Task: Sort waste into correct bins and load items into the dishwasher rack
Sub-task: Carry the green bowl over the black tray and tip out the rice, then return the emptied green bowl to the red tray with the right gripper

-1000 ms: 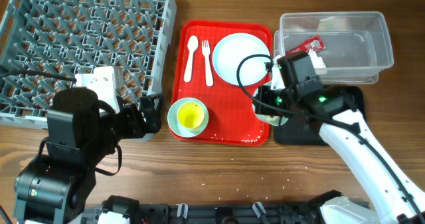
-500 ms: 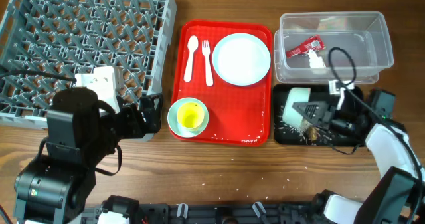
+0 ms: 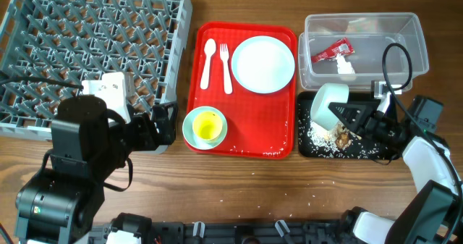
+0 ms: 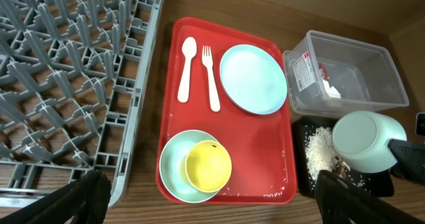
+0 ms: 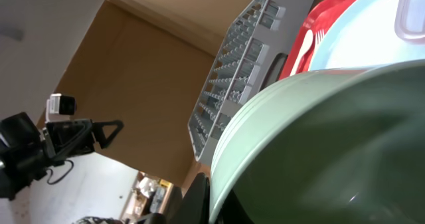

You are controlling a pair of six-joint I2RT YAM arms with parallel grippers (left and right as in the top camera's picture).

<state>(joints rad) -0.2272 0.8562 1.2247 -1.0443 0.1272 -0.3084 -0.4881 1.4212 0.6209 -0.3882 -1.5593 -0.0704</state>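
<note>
My right gripper [image 3: 354,118] is shut on the rim of a pale blue-green bowl [image 3: 329,103] and holds it tipped on its side over the black tray [image 3: 365,153]. White and brown food scraps [image 3: 334,135] lie on that tray under the bowl. The bowl fills the right wrist view [image 5: 332,137], with the gripper [image 5: 211,192] on its rim. The clear tub [image 3: 412,41] holds the red sachet [image 3: 331,51] and white paper [image 3: 346,66]. My left gripper [image 3: 165,121] is open and empty by the dishwasher rack [image 3: 87,41], fingers wide apart in the left wrist view [image 4: 212,184].
A red serving tray [image 3: 246,148] holds the plate [image 3: 265,64], a spoon [image 3: 208,61], a fork [image 3: 226,66] and a second bowl [image 3: 191,130] with the yellow cup [image 3: 207,125] inside. A few rice grains lie on the red tray's front right and on the table.
My right arm carried the bowl from the red tray's right edge over the black tray and tipped it; scraps now lie on the black tray. The left arm has not moved.
</note>
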